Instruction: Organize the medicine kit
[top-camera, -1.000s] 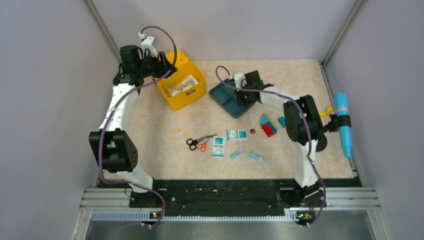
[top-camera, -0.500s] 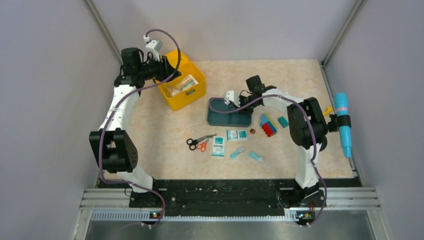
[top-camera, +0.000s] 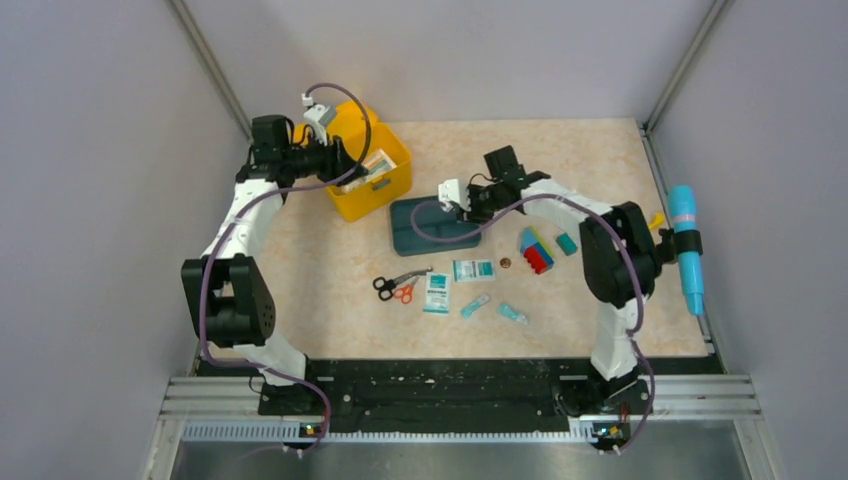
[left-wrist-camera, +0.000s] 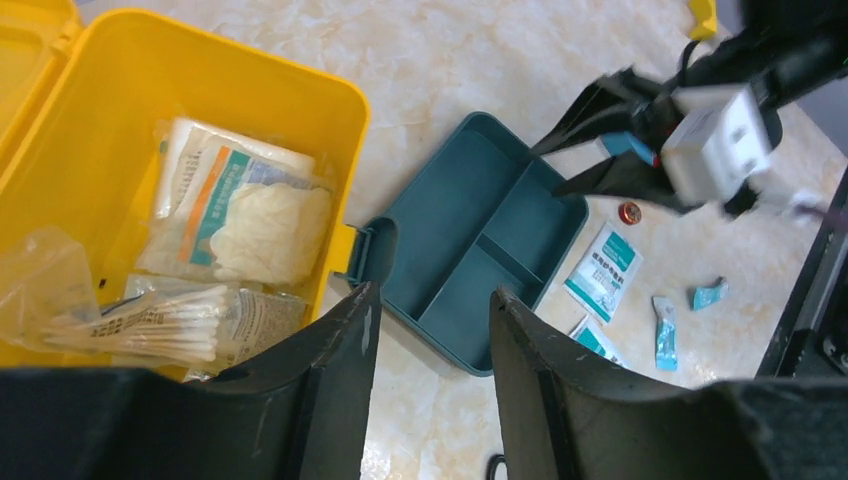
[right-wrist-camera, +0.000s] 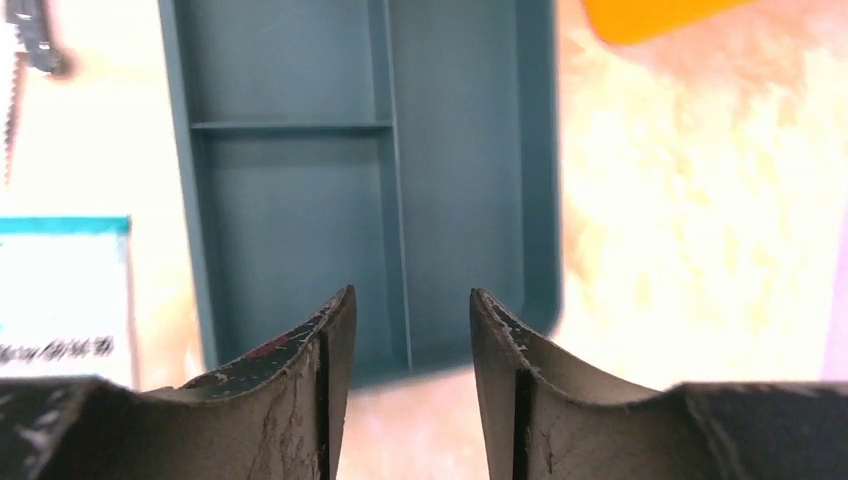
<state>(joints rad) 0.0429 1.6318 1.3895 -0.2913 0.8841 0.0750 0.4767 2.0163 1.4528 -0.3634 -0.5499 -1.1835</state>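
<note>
Left wrist view — medicine kit (left-wrist-camera: 230, 95) lies beside the parted, empty fingers (left-wrist-camera: 330, 390).

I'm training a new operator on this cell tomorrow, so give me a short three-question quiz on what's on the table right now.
1. True or false: the teal compartment tray lies inside the yellow medicine kit.
2. What is between the fingers of the right pincer? A) a sachet B) nothing C) a block
3. Fill in: the tray has ___ compartments.
Key: 1 false, it lies on the table beside the kit; 2 B; 3 three.
</note>
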